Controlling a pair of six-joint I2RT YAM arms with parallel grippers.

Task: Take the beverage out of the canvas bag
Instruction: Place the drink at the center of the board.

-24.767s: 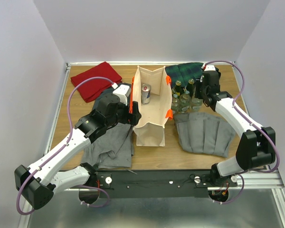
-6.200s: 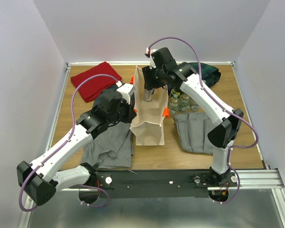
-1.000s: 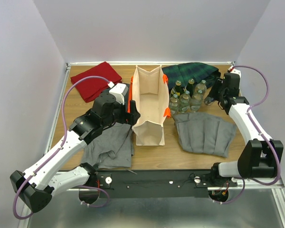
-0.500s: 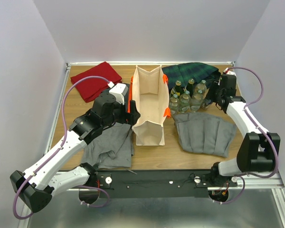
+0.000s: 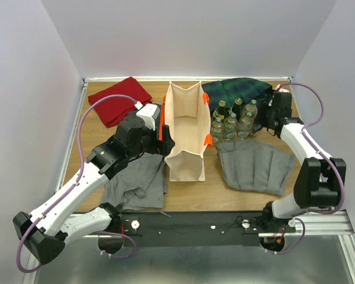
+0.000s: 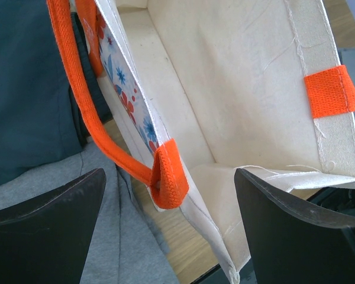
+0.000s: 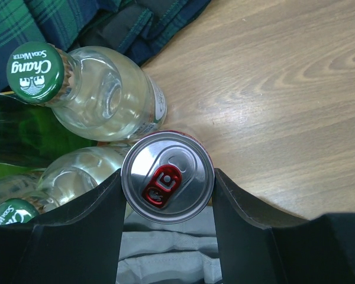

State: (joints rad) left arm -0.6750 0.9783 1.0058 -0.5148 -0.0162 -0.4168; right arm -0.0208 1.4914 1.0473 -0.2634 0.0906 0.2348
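Only my right wrist cam shows the upright can [image 7: 167, 185], lid up, pinched by the right gripper [image 7: 167, 236]; left gripper [image 6: 165, 236] gapes around the canvas bag [image 6: 236, 100] wall.

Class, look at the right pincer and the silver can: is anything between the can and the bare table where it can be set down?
Nothing visible does. The right pincer has a finger on each side of the can, which stands beside the bottles, with bare wooden table on its other side.
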